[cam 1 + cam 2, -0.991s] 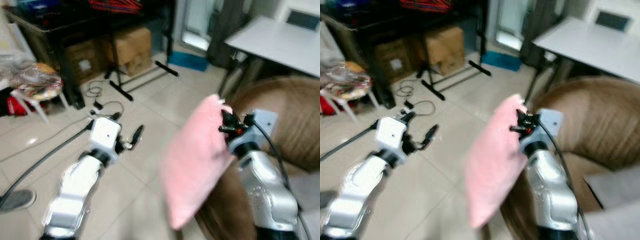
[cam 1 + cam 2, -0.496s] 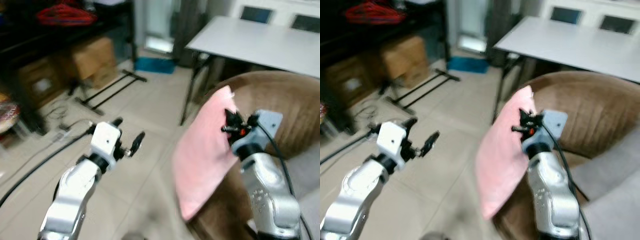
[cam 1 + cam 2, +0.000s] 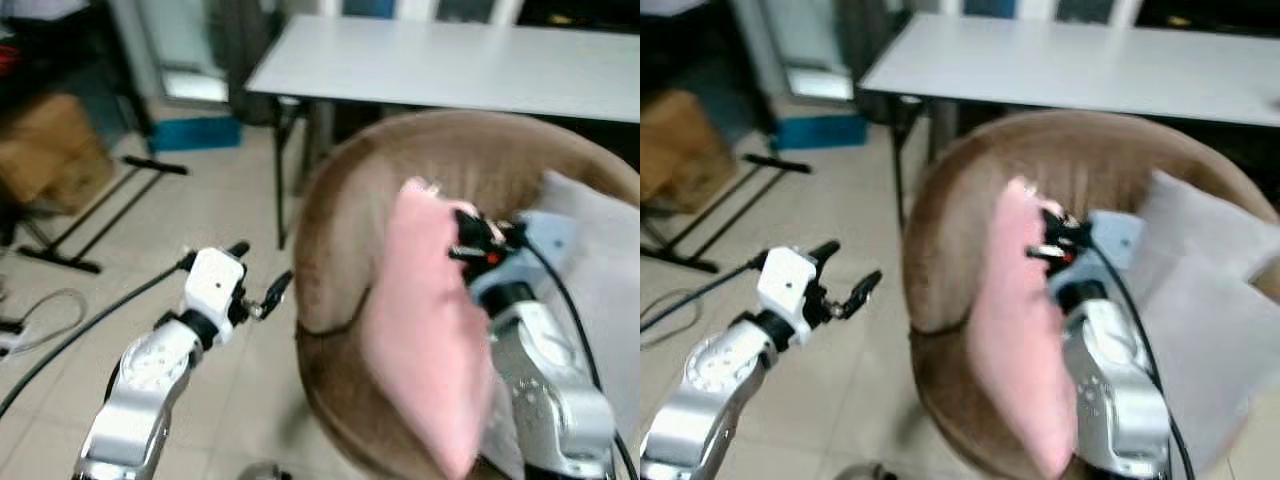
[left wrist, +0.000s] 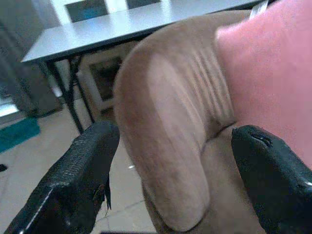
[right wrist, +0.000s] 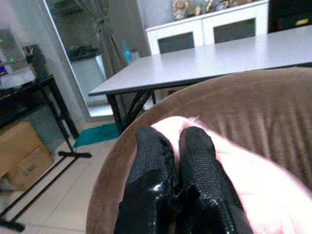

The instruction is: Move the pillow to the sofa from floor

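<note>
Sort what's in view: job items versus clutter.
Job: pink pillow, pinched by the right gripper; brown sofa; left gripper, open.
Clutter: grey table, cardboard box, teal mat, floor cable, white cushion.

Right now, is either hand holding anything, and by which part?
The right hand is shut on the pink pillow, pinching its upper edge, above the brown sofa. The left hand is open, holding nothing.

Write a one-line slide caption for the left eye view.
Right gripper holds the pink pillow over the brown sofa; left gripper hangs open beside it.
</note>
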You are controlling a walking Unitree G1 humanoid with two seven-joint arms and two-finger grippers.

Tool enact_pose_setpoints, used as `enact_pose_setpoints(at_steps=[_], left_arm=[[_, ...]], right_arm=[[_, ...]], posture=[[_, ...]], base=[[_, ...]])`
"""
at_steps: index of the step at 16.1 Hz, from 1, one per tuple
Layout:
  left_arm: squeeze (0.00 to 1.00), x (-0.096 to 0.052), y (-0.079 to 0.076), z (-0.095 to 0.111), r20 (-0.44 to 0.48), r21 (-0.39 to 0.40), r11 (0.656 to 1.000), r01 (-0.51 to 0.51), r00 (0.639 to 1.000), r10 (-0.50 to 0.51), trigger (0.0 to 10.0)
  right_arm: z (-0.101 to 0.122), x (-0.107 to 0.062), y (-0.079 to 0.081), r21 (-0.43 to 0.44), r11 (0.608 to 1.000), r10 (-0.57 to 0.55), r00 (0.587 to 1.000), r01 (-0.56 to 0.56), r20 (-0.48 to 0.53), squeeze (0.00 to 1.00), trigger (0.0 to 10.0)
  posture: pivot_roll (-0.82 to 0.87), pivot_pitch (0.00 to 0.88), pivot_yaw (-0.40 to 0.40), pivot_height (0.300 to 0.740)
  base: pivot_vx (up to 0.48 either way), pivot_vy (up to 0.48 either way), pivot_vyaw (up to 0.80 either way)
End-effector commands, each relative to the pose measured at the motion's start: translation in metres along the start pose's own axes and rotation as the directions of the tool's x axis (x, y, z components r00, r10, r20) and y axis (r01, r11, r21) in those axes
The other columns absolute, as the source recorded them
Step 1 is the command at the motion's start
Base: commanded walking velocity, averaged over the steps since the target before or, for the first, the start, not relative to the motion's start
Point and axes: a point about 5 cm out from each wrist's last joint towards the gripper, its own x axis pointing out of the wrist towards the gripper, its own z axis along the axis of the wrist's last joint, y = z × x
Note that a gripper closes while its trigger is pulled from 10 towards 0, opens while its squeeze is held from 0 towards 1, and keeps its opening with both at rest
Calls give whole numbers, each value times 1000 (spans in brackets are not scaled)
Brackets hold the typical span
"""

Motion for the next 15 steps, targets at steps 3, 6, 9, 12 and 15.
enact_pose_setpoints(at_steps=[3,6,9,12,15], left_arm=[[0,0,3,4,3,29,1000,-2,1000,2,10000],[0,0,4,6,22,16,1000,2,1000,-2,10000],[0,1,3,7,29,12,1000,7,1000,-7,10000],[0,1,4,8,30,16,1000,15,999,-15,10000],[0,-2,2,6,17,23,999,35,999,-35,10000]], right_arm=[[7,9,3,17,1000,21,999,-22,31,0,10000],[2,16,9,29,999,45,999,-45,13,0,10000],[2,22,15,28,997,72,997,-72,12,0,10000],[-1,26,21,9,994,111,994,-111,0,0,10000],[-8,31,32,-30,980,196,980,-197,-37,0,10000]], posture=[[67,0,12,740],[73,0,7,740],[74,0,6,740],[76,0,5,740],[78,0,4,740]], base=[[0,0,0],[92,0,-138],[301,0,-663],[331,0,-525],[95,0,0]])
